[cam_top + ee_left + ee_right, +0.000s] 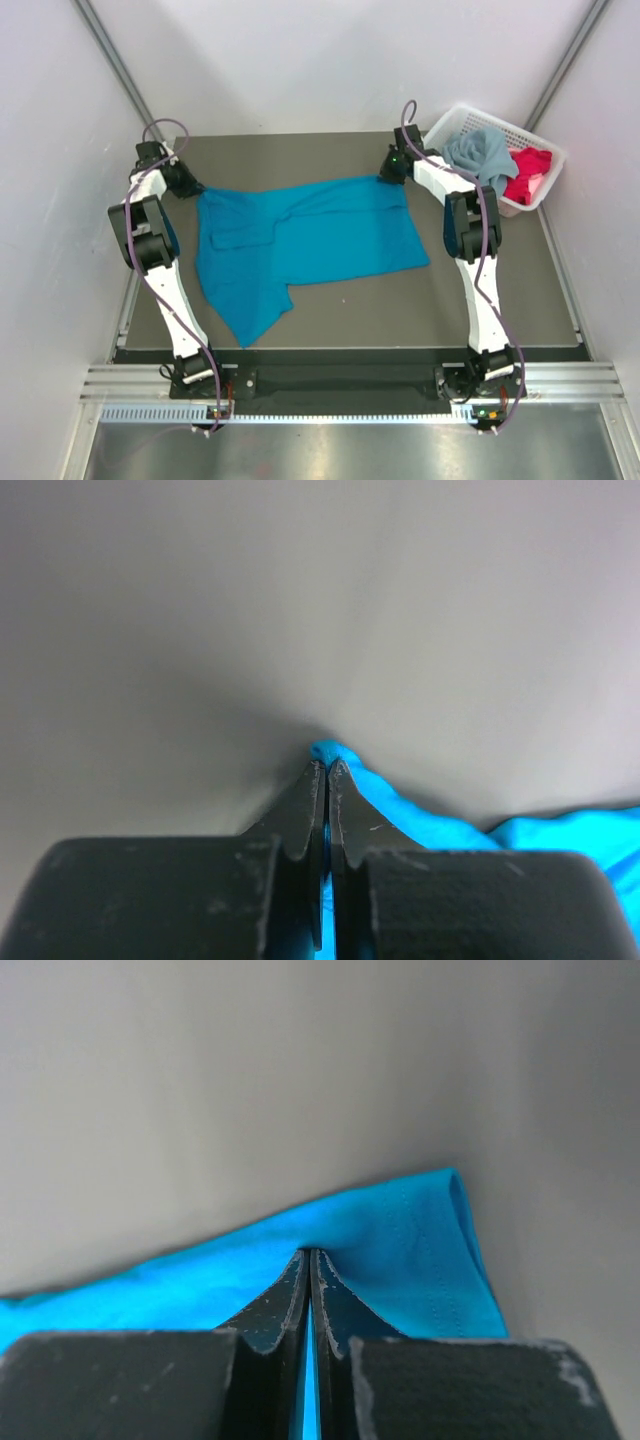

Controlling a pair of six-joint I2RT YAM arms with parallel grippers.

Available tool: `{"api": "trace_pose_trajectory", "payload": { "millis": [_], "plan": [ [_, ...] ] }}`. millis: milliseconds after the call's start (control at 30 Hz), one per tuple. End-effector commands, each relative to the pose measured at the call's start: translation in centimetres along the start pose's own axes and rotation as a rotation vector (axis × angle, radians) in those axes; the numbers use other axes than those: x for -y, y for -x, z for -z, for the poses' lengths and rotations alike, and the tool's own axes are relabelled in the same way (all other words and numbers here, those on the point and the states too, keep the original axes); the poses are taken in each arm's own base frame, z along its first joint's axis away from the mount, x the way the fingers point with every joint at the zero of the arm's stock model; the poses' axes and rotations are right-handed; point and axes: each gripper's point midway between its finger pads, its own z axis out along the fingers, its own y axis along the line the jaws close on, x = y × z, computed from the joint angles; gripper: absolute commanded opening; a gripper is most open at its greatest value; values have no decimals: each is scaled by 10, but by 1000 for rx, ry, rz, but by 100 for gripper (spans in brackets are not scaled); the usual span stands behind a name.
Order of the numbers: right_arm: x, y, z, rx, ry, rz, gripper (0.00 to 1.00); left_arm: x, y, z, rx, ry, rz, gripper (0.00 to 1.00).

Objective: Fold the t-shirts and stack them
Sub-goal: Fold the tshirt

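The left gripper (pixel 327 765) and right gripper (pixel 308 1255), black tapered fingers closed, pinch the soft, rumpled teal t-shirt (pixel 310 240) at mid-frame.

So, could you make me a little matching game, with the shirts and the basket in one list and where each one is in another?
1 teal t-shirt
2 grey-blue t-shirt
3 red-pink t-shirt
4 basket

A at the table's far right corner
B basket's right side
C spread on the table
D basket's left side

Pairs: 1-C, 2-D, 3-B, 4-A
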Motion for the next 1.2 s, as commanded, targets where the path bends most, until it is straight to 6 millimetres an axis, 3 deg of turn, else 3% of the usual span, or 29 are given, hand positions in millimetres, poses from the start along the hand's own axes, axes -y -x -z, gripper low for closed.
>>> {"api": "trace_pose_trajectory", "payload": {
  "millis": [0, 300, 433, 467, 567, 667, 767, 833, 867, 933, 967, 1000, 1133, 1167],
  "plan": [
    [21, -1, -29, 9, -53, -41, 0, 16, 40, -5, 141, -122, 25, 0],
    [20, 33, -39, 90, -32, -83, 0, -7, 71, -6, 211, -133, 120, 1],
    [3, 50, -28, 115, 20, -34, 2, -5, 73, -1, 193, -126, 134, 27],
    [-3, 57, -20, 126, 34, -20, 4, -4, 72, 2, 190, -126, 136, 36],
    [-15, 70, 4, 142, 48, 29, 14, 3, 66, 14, 185, -94, 116, 46],
    [-24, 77, 30, 142, 47, 77, 27, 7, 56, 30, 173, -45, 87, 48],
    [-46, 93, 81, 178, 67, 128, 39, 3, 44, 46, 161, 18, 88, 51],
    [-52, 84, 98, 158, 66, 177, 49, -4, 37, 59, 164, 85, 127, 52],
    [-54, 76, 115, 140, 52, 220, 55, -6, 32, 68, 169, 111, 143, 52],
    [-48, 66, 130, 124, 16, 260, 60, -3, 24, 75, 161, 139, 171, 53],
    [-54, 65, 151, 137, 25, 277, 61, 0, 12, 78, 128, 163, 172, 54],
    [-41, 40, 147, 76, 0, 302, 64, 3, 5, 86, 121, 184, 165, 55],
    [-26, -16, 172, -5, -9, 374, 70, 21, -36, 108, 51, 282, 96, 54],
    [-22, -27, 177, -16, -13, 394, 70, 33, -50, 110, 31, 288, 67, 54]
  ]
}}
